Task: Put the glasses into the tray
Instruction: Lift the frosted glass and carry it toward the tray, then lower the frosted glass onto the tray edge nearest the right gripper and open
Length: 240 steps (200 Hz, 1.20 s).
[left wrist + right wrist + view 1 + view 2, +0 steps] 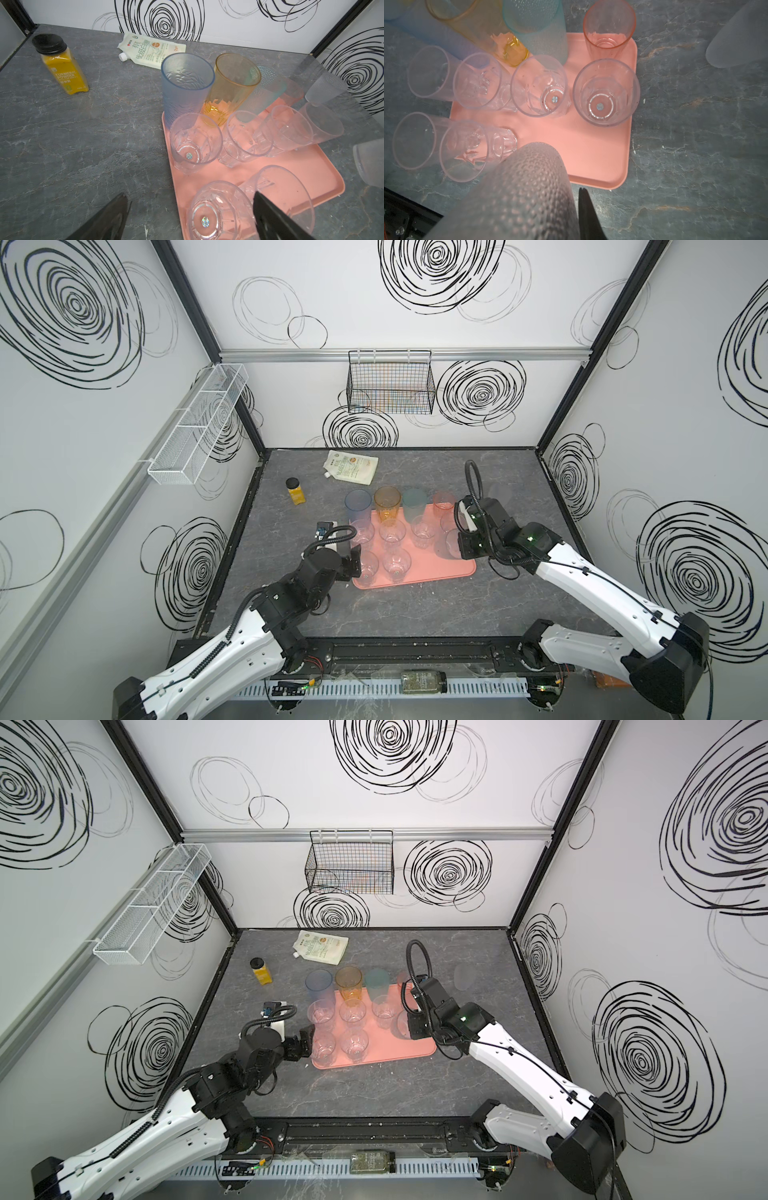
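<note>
Right gripper (pixel 460 549) pinching my smoky glass (pixel 525 187) over the tray (pixel 602 158) edge; left gripper (pixel 190 195) spread beside a clear glass (pixel 216 212); dimples show wrist-view only.

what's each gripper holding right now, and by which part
Right gripper pinches the frosted dimpled glass by its side wall, seemingly at the rim. Left gripper is open astride a clear glass, holding nothing.

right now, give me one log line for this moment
left gripper: open, at front-left clear glass | right gripper: shut on dimpled glass, at tray edge | frosted glass: off tray
</note>
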### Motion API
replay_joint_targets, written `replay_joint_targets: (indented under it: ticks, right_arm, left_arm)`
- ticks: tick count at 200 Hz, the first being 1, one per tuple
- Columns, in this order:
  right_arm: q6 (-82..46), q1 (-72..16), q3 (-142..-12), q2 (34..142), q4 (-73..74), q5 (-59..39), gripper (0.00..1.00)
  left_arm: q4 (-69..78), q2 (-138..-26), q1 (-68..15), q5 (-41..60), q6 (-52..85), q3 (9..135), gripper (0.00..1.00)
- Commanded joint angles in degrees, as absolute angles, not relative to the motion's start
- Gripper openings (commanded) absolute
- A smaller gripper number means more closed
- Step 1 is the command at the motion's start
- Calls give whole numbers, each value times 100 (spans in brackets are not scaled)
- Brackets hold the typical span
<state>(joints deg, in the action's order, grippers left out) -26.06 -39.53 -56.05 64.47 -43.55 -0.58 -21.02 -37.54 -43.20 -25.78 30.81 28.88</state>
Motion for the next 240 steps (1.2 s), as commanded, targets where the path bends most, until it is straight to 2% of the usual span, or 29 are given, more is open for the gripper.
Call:
replay_joint_targets:
  ticks: [1, 43, 96, 169, 192, 240]
  right_arm:
    - [-2776, -4144, -5441, 6422, -4497, 211, 0]
    - [-2873, -4364, -5302, 7024, -3937, 237, 0]
    - [-3015, -4799, -5561, 8231, -3947, 685, 0]
    - [-2929, -4961, -5830, 8887, -3775, 841, 0]
    - [-2947, -4982, -5991, 9052, -3904, 922, 5]
    - [-2979, -4990, -6217, 8913, -3990, 724, 30]
  left_arm:
    - [-2022, -3771, -4286, -2665, 3296, 2747, 96]
    - [-2004, -3806, -4271, -2688, 3287, 2722, 96]
    - [-1969, -3767, -4245, -2704, 3279, 2698, 96]
    - [-1960, -3708, -4236, -2704, 3278, 2683, 96]
    - [-1977, -3718, -4245, -2723, 3283, 2692, 96]
    - [-1969, -3739, -4263, -2741, 3263, 2731, 96]
